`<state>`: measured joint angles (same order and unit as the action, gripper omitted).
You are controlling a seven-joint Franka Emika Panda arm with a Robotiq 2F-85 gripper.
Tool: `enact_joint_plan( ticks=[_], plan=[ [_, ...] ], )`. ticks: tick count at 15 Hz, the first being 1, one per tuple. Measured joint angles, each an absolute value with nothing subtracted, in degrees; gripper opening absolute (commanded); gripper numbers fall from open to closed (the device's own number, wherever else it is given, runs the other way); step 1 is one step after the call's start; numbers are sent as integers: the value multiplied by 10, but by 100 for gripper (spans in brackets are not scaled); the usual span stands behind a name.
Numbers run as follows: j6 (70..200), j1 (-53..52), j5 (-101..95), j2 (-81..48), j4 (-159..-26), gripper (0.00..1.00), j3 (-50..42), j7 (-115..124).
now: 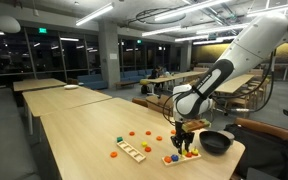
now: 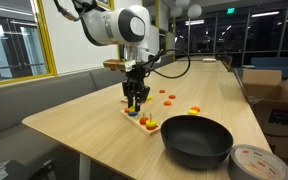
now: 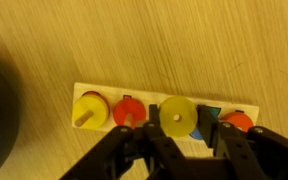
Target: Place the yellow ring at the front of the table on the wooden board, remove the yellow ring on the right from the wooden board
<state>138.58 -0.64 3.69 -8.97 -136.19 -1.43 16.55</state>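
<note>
In the wrist view my gripper (image 3: 179, 114) is shut on a yellow ring (image 3: 174, 106), one finger on each side of it. The ring hangs over the wooden board (image 3: 104, 92), between a red ring (image 3: 129, 111) and a blue piece (image 3: 210, 118). A second yellow ring (image 3: 88, 108) sits on the peg at the board's left end, and an orange ring (image 3: 239, 122) at its right end. In both exterior views the gripper (image 1: 181, 136) (image 2: 134, 101) points straight down, just above the board (image 1: 180, 157) (image 2: 144, 121).
A black bowl (image 1: 216, 142) (image 2: 196, 141) stands close beside the board. A second, bare wooden board (image 1: 131, 150) and loose rings (image 1: 132, 133) (image 2: 171, 100) lie on the table. A tape roll (image 2: 256, 163) and a cardboard box (image 2: 276, 100) are near the table's edge.
</note>
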Motion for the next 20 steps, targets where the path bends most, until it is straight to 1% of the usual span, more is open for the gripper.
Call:
enact_joint_plan(
  ticks=[20],
  plan=[
    [1385,-6,35,-114,-1341,17,-17,159]
  ],
)
